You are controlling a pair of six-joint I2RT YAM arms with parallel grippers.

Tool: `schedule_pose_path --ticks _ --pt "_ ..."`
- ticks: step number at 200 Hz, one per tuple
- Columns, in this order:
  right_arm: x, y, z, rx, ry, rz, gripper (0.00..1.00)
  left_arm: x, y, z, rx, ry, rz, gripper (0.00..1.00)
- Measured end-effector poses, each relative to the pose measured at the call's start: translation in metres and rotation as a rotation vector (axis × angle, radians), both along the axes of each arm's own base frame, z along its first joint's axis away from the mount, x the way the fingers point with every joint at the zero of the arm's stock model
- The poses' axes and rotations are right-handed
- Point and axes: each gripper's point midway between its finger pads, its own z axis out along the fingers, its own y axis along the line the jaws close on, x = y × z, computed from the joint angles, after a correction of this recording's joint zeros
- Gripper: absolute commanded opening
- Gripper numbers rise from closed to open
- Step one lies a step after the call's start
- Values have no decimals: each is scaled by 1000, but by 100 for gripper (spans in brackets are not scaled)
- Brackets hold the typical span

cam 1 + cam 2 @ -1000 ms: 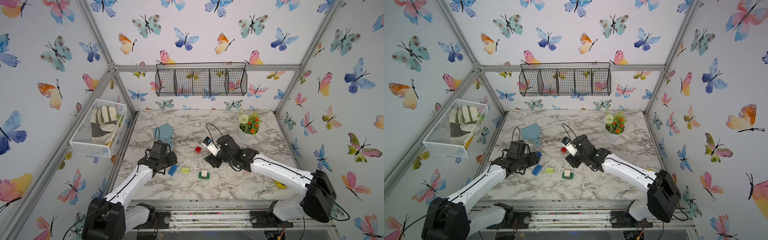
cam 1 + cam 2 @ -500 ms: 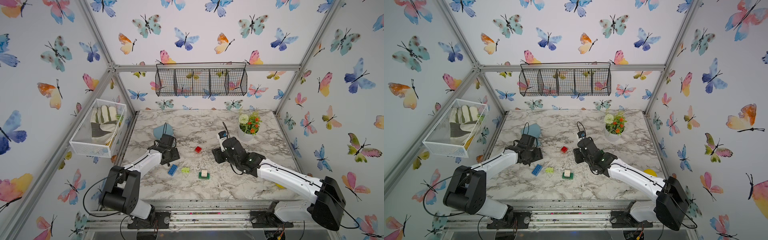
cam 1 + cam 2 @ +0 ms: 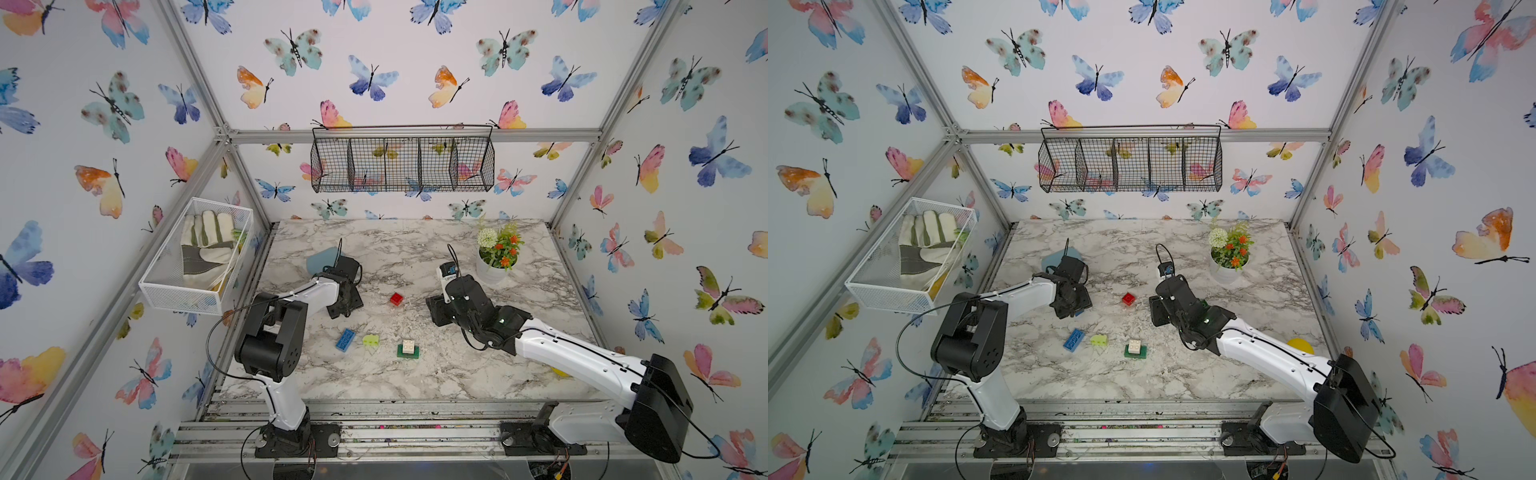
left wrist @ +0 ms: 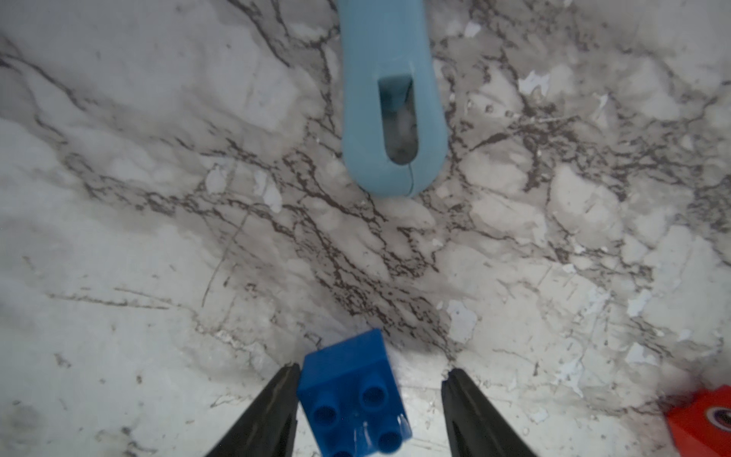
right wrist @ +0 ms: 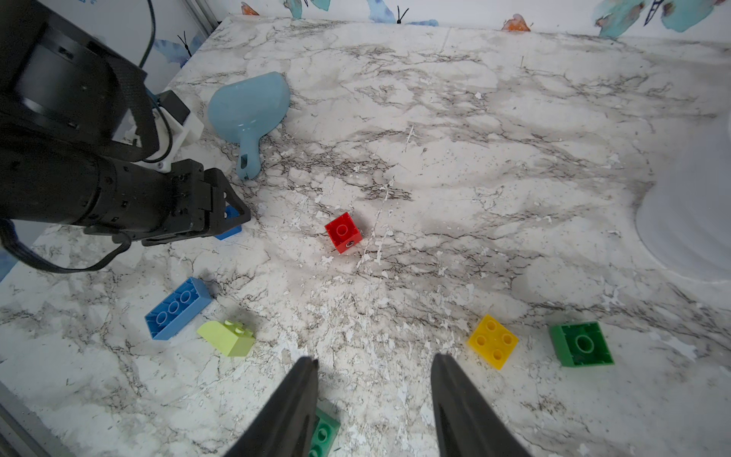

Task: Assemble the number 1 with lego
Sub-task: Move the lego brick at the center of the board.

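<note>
Lot: lego, loose on the bench [image 3: 415,374]; number 1 barely begun.

State, left gripper [image 4: 372,374]: spread astride the blue square brick [image 4: 352,395], which sits near the bench's left edge, just short of the scoop [image 4: 391,118] handle. One finger touches the brick's side and the other stands clear, so it is not pinched.

State, right gripper [image 5: 375,360]: spread, with nothing between its fingers. A green studded brick [image 5: 326,431] lies partly under one finger.

Change over the last second: the left arm [image 3: 307,293] has drawn away from the blue oblong brick [image 3: 345,340] toward the scoop and now brackets the square one. The right gripper has backed off a little from the red brick [image 3: 396,299]. The red brick, blue oblong brick, lime brick [image 3: 370,340] and white-on-green stack [image 3: 407,349] lie where they lay.

Judged: a pick is in hand and closing is due next. Only that one stack is joined.

View notes: in both top views the left gripper hides nearly all of the square brick. Only the left wrist view shows the finger gap. The right wrist view alone shows a yellow brick [image 5: 493,342] and a green brick [image 5: 581,344], near each other but apart. In the top views the right arm [image 3: 561,353] seems to cover them.
</note>
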Motion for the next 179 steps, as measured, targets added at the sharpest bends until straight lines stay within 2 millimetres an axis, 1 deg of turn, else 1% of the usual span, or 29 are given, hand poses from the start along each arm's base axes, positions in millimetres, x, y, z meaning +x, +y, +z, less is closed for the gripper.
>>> schedule_pose_path --ticks 14,48,70,81,100,102,120,125,145,155,163,179 --pt "0 0 -1 -1 0 0 51 1 1 -3 13 11 6 44" --pt "1 0 -3 -11 3 3 51 6 2 -4 25 15 14 34" --pt "2 -1 -5 -17 5 1 51 4 -3 -4 27 16 0 32" --pt "3 -1 -5 -18 5 -1 51 2 -10 -4 28 16 -15 32" --pt "3 -2 -5 -19 5 -5 51 -7 -33 -4 29 17 -74 31" --pt "4 -3 -5 -18 5 -7 51 -9 -39 -4 29 17 -87 31" --pt "5 -5 -6 -20 5 -18 51 -23 -69 -4 27 21 -161 31" --pt "6 -6 -6 -21 6 -24 51 -28 -79 -4 26 21 -187 31" --pt "7 -13 -8 -24 9 -50 51 -44 -106 -4 26 24 -262 35" --pt "7 -18 -10 -24 14 -64 51 -50 -114 -4 21 28 -287 37" --pt "6 -21 -12 -26 19 -72 51 -53 -119 -3 16 33 -299 41" --pt "4 -27 -13 -29 28 -84 51 -54 -121 -4 4 40 -302 49"
